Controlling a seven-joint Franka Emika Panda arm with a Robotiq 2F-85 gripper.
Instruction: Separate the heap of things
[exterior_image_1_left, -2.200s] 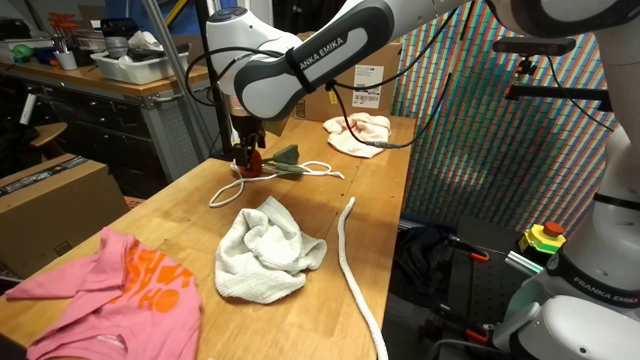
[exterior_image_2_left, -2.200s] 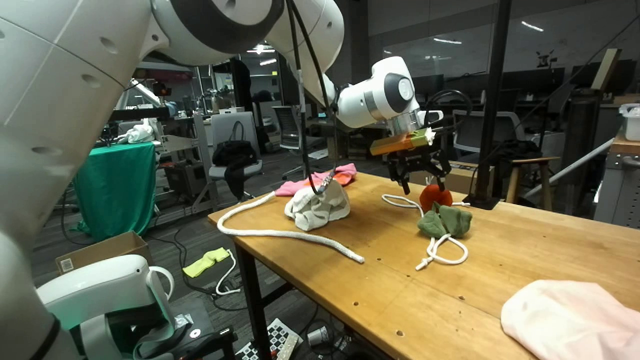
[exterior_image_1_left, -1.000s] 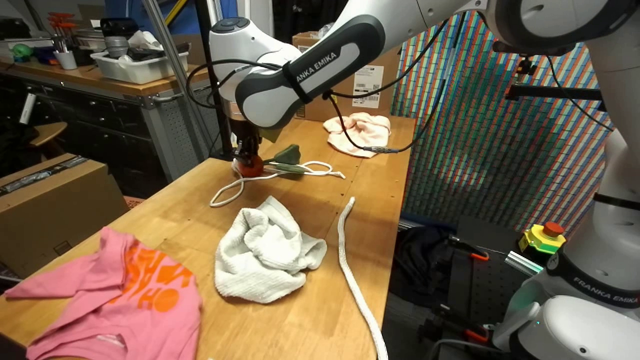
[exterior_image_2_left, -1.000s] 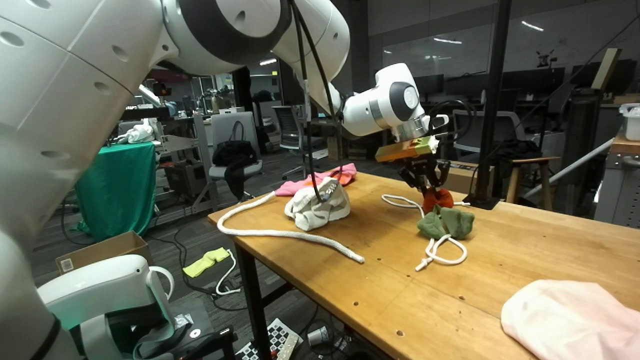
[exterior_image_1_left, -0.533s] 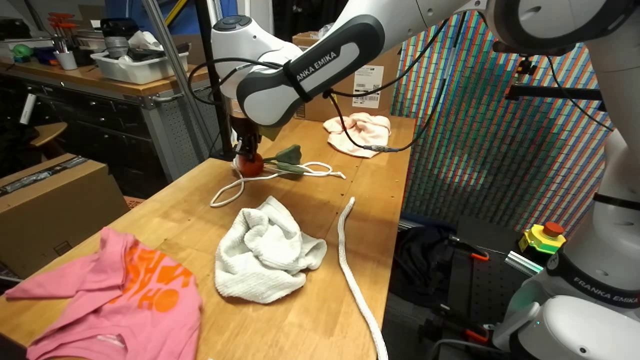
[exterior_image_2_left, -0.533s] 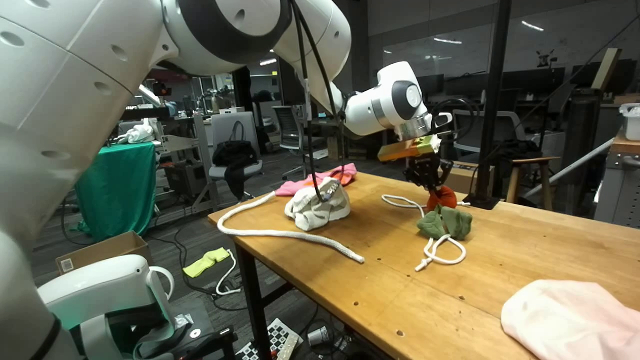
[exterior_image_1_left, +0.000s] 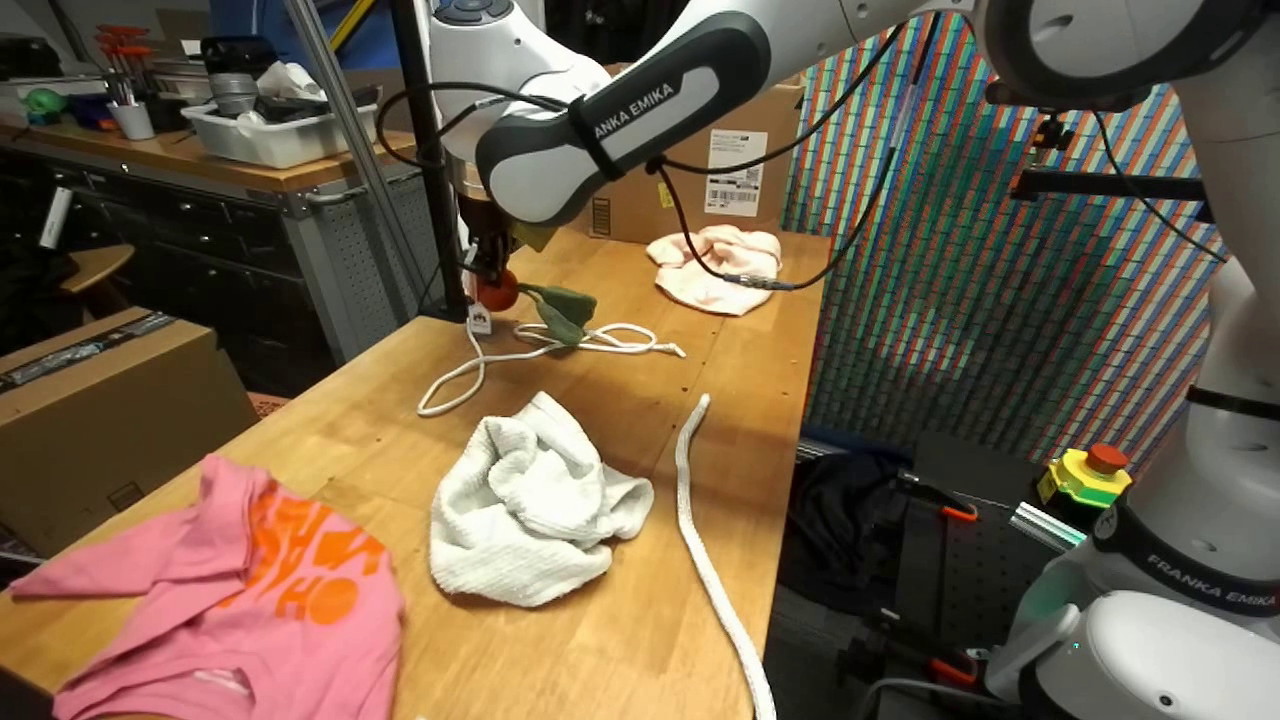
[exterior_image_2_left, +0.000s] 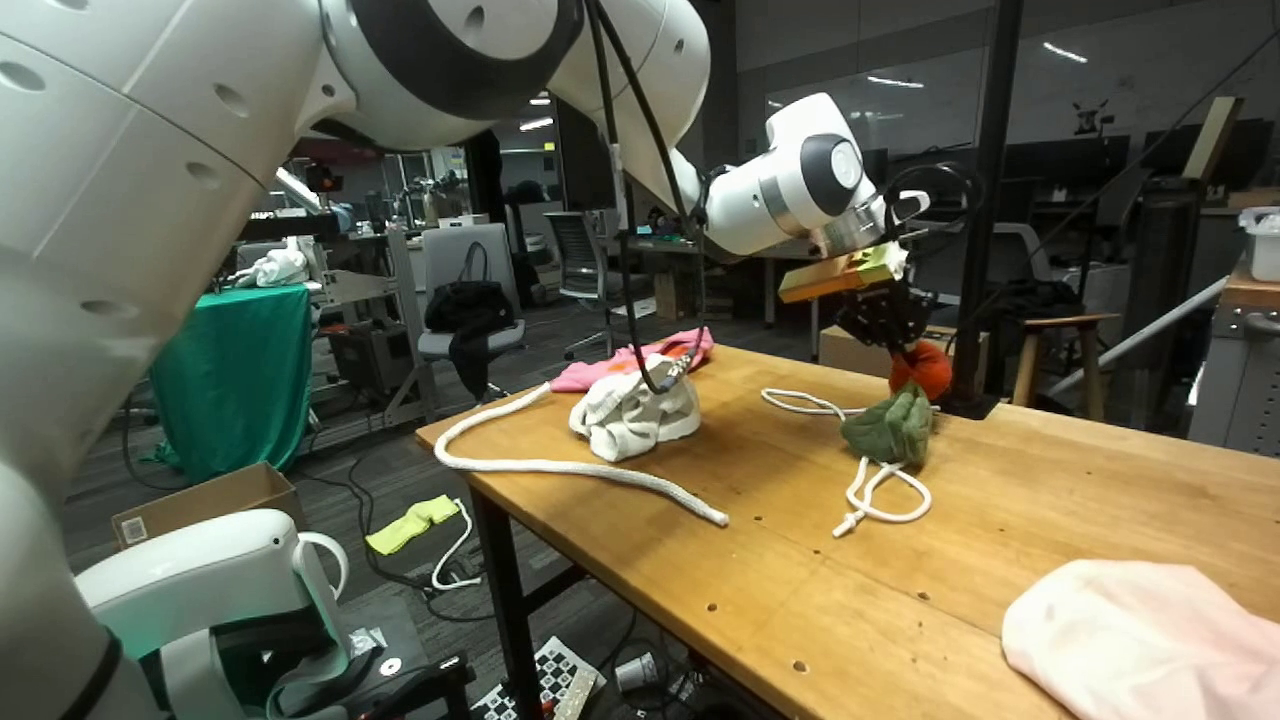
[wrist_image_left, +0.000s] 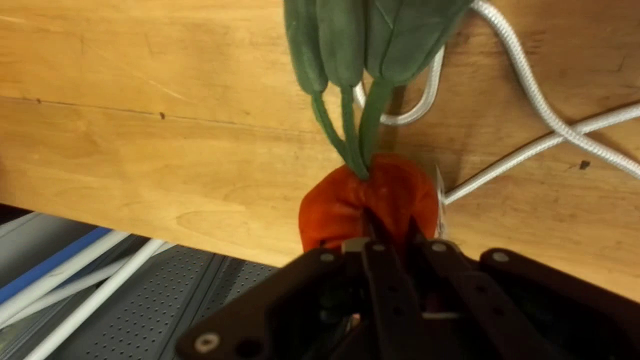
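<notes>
From the towel on the table, in an exterior view, I have the shirt at eight o'clock, rope at three, cord at twelve partly beneath the plush, a cloth at one.

I hold the red toy up in the air, its green leaves drooping over the looped white string. The white towel sits bunched between the spread-out pink shirt with orange letters and the thick rope. The pale pink cloth lies crumpled, well apart.
</notes>
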